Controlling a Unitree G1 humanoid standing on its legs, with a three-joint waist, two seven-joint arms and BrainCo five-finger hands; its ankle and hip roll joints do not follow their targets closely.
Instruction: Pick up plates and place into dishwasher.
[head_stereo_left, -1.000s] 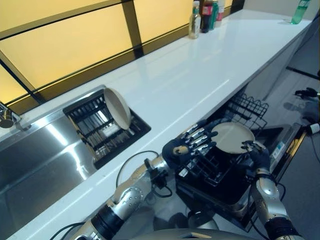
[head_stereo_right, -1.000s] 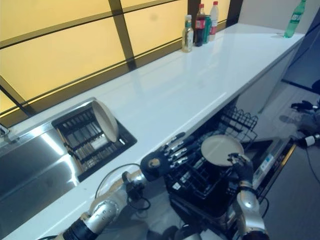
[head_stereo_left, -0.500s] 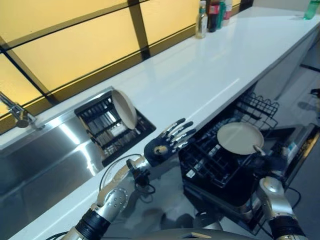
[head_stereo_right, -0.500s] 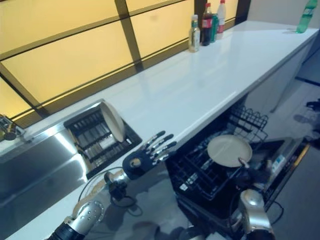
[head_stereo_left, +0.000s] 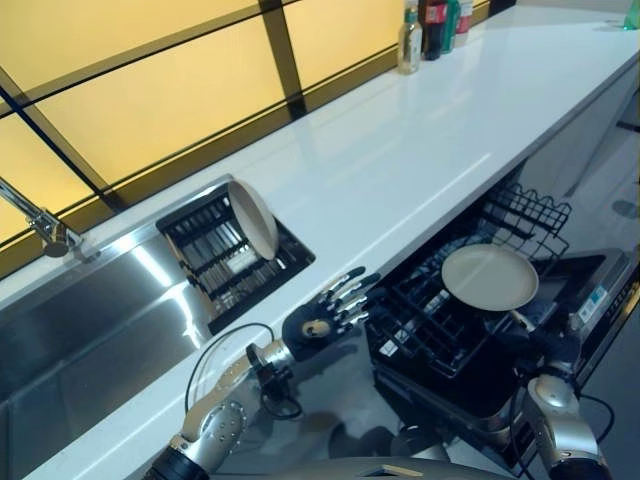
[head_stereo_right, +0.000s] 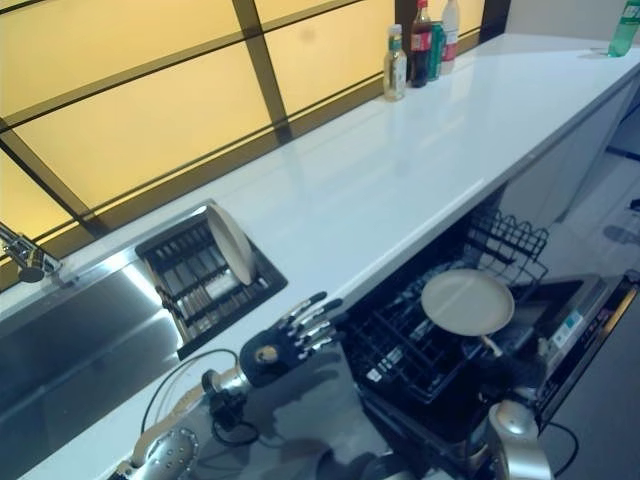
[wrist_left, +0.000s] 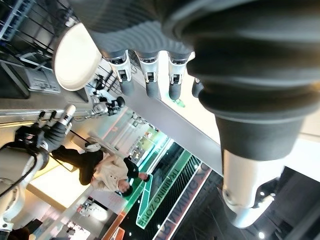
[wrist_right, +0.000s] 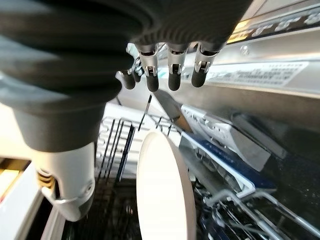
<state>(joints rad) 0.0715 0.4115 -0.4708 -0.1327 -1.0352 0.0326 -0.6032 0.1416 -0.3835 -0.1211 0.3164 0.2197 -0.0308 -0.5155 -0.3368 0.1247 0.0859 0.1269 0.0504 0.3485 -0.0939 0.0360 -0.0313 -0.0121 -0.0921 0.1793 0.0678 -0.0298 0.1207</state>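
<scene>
A beige plate lies tilted on top of the black dishwasher rack below the counter; its rim shows edge-on in the right wrist view. A second beige plate stands on edge in the black drying rack set into the counter. My left hand hovers open with fingers spread, just left of the dishwasher rack and apart from the plate. My right hand sits low by the rack's right side, under the plate's edge, its fingers straight and holding nothing.
The white counter runs to the far right, with bottles at its back. A steel sink with a faucet is at the left. The open dishwasher door juts out on the right. A person stands in the distance.
Both hands have come off the plate, which now rests on the dishwasher rack. My left hand drew back to the left, my right hand dropped lower. The camera has also shifted.
</scene>
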